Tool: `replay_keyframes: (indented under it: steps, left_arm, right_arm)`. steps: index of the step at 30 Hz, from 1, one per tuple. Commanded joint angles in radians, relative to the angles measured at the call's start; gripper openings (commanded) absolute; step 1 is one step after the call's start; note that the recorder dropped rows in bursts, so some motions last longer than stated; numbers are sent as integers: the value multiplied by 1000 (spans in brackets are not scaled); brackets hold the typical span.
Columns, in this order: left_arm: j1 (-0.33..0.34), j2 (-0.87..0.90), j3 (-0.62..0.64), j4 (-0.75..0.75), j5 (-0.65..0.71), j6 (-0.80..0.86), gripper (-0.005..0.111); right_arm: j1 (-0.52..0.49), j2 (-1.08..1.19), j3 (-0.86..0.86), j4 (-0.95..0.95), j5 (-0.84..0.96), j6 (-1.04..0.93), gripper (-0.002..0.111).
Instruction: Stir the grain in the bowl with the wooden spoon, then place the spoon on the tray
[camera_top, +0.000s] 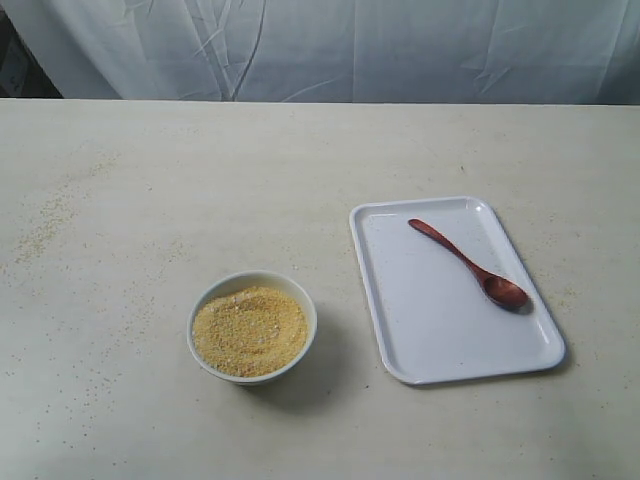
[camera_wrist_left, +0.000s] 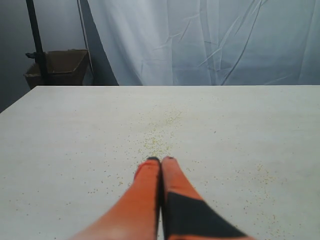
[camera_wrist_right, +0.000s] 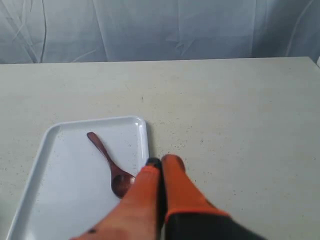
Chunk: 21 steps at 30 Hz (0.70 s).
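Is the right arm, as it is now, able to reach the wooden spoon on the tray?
Probably yes. The wooden spoon lies alone on the tray, nothing covers it, and the right claw appears close to the tray's rim. The claw is shut, so it must open first.

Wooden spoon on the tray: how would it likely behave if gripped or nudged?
The wooden spoon looks rigid and probably light, so it should lift as one piece. Its glossy, slim handle might slip or twist in a pinch. On the smooth tray, a push would likely slide it or pivot it about its round head.
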Motion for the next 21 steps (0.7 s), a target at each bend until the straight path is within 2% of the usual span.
replay_keyframes:
  steps: [1, 9, 21]
  left_arm:
    - [2, -4, 2, 1, -1, 0, 0]
    - [2, -4, 2, 1, -1, 0, 0]
    - [2, -4, 2, 1, -1, 0, 0]
  right_arm:
    - [-5, -6, 15, -3, -15, -1, 0]
    - [-5, -6, 157, -3, -257, -1, 0]
    - [-5, -8, 182, 48, -228, -1, 0]
